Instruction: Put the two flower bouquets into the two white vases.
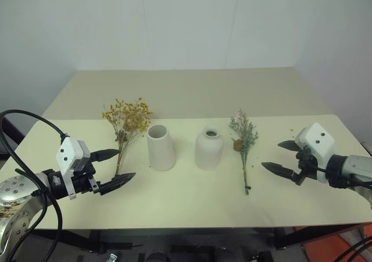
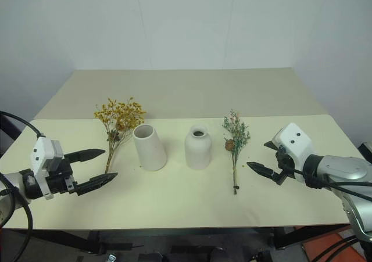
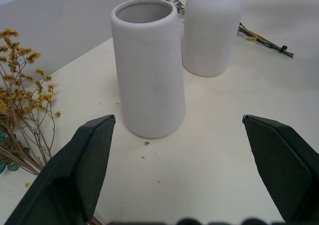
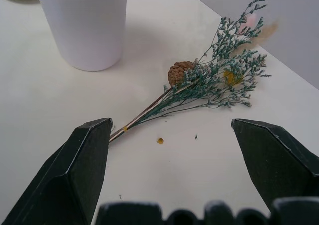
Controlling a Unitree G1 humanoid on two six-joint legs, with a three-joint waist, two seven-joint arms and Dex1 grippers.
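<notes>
Surface [image 1: 192, 198]: pale cream top, all task items on it in a row across the middle. Yellow bouquet [image 1: 127, 122] lies flat at robot's left, blossoms toward the far side, stems toward the near edge. Just beside it stands the cone vase [image 1: 161, 147], upright, wide mouth up, empty. Next along, rounded vase [image 1: 208, 149], upright, narrow neck, apart from the cone vase w/ a small gap. Grey-green bouquet [image 1: 244, 143] lies flat to the right of the rounded vase, not touching it; pinecone [image 4: 180, 72] sits at mid-stem, stems point toward the near edge. A few loose crumbs on surface near it. Left gripper [image 1: 115, 168] hovers near the yellow bouquet's stem end, fingers wide apart, nothing held. Right gripper [image 1: 281, 157] hovers right of the grey-green bouquet, fingers also wide, empty.
</notes>
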